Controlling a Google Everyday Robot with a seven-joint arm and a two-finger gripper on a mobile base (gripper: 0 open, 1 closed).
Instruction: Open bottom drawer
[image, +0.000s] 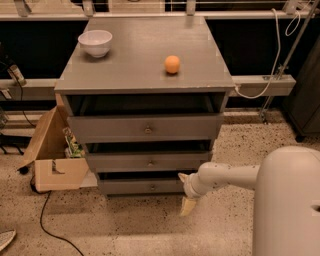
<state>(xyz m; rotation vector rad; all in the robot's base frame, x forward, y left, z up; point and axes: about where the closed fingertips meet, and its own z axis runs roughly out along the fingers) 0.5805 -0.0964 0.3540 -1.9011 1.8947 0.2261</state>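
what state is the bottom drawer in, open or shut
Looks shut: the bottom drawer front sits back under the middle drawer. The gripper is by its right end, off the knob.

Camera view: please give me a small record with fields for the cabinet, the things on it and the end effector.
bottom drawer: lowest of three, knob at centre
end effector: low, by the drawer's right end, not on the knob
cabinet top: white bowl back left; orange round object right of centre
floor, left: open cardboard box
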